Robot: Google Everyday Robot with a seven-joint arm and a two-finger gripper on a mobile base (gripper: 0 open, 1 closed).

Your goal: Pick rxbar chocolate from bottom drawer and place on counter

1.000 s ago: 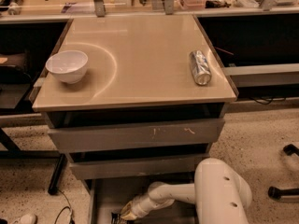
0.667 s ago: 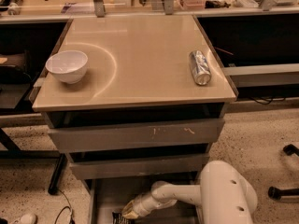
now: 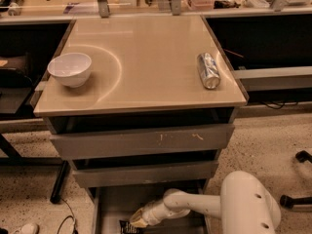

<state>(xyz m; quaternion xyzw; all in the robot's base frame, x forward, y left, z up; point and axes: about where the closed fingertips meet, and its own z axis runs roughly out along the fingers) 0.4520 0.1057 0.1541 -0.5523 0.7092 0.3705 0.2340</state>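
The bottom drawer (image 3: 114, 204) is pulled open at the bottom of the view, showing a plain grey floor. The rxbar chocolate (image 3: 126, 227), a small black wrapper with pale lettering, is held in my gripper's fingers, partly cut off by the frame edge. My gripper (image 3: 135, 223) is at the end of the white arm reaching down into the drawer from the right, closed on the bar's right end. The beige counter (image 3: 141, 57) spreads above the three drawers.
A white bowl (image 3: 69, 68) stands on the counter's left side. A silver can (image 3: 208, 70) lies on its side near the right edge. Two upper grey drawers (image 3: 141, 140) sit above the open one. Dark shelving flanks the cabinet. A cable lies on the floor at left.
The arm has shifted a little; the gripper stays low in the bottom drawer with the black bar in its fingers.
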